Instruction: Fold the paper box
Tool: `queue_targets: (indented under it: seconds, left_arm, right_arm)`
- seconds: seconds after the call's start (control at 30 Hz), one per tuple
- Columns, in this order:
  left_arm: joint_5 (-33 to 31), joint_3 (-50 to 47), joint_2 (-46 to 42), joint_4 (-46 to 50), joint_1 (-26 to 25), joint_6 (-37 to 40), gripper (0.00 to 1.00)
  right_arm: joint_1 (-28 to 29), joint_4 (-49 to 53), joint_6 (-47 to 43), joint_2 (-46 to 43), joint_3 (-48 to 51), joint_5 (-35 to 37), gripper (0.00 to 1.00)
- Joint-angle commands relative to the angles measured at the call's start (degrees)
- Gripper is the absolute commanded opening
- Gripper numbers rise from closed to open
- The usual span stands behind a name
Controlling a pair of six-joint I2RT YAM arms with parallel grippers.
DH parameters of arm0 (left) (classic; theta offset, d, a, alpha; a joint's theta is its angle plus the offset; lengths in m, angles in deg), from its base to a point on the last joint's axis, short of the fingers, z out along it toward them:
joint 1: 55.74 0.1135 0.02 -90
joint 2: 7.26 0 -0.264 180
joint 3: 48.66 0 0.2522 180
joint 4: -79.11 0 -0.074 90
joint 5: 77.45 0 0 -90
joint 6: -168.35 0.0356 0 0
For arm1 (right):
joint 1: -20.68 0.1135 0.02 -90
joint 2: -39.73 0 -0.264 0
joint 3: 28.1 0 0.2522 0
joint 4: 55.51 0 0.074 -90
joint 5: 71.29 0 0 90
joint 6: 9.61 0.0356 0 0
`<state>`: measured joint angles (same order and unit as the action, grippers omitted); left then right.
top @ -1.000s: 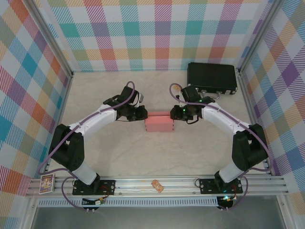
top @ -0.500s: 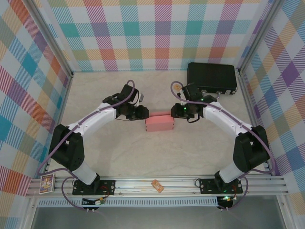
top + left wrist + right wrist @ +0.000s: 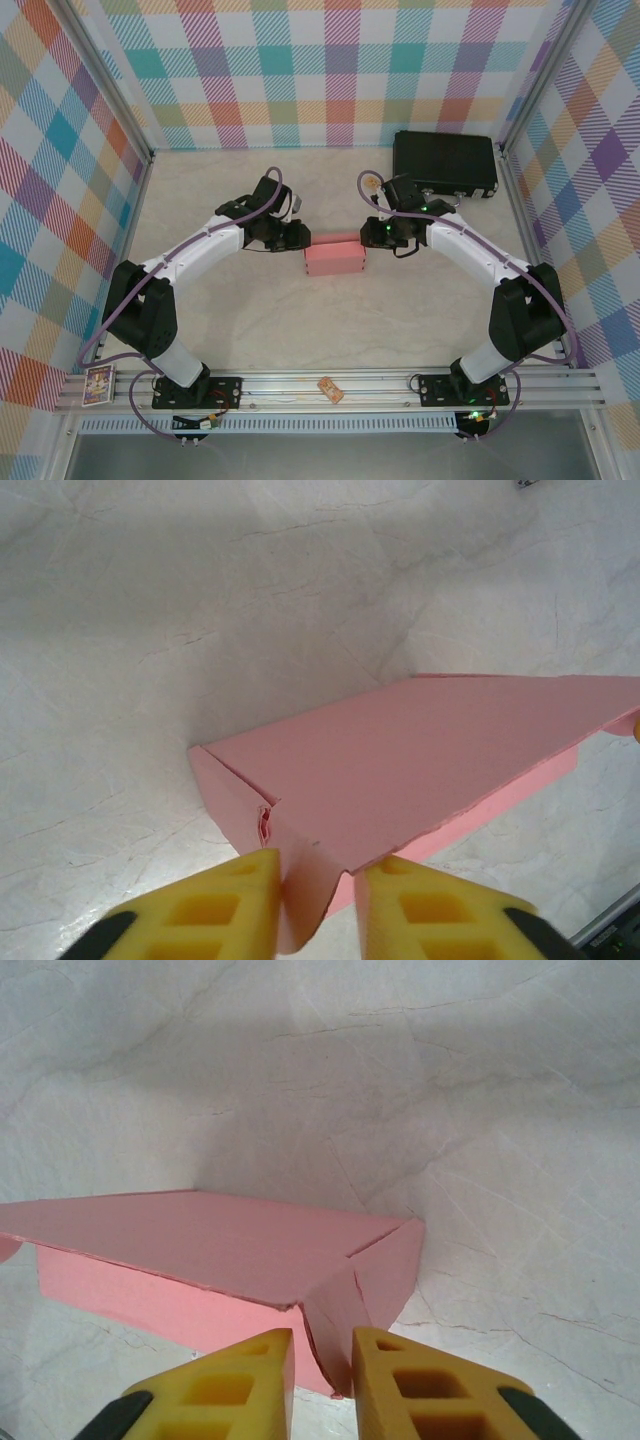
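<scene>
At the middle of the table [image 3: 300,330], the paper box [image 3: 335,259] stands folded up, its lid part open, between the two arms. It is thin, light cardboard that would likely crease or skid if shoved, so its end flaps look the best hold. The left gripper [image 3: 320,868] and right gripper [image 3: 322,1340] each pinch one end flap, fingers nearly together.

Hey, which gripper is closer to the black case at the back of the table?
Right. The right gripper is at the right end of the pink box, a little in front of the black case and to its left. The left gripper is at the box's left end, farther from the case.
</scene>
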<state>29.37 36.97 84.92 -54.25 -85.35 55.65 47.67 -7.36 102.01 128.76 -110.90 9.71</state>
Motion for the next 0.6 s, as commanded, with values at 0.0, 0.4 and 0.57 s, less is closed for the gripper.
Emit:
queue_targets:
  seconds: [0.0,0.4,0.57]
  left_arm:
    - [0.07,0.12,-1.31,0.21,-0.75,-0.38,0.22]
    - [0.23,-0.03,-1.02,-0.4,-0.72,-0.86,0.16]
    - [0.32,0.01,-1.13,-0.71,-0.72,-1.11,0.16]
  right_arm:
    - [0.17,0.16,-0.01,-0.44,-1.54,-1.53,0.21]
    - [0.18,-0.45,0.76,0.22,-1.8,-2.84,0.16]
    - [0.18,-0.47,0.87,0.35,-1.67,-2.72,0.16]
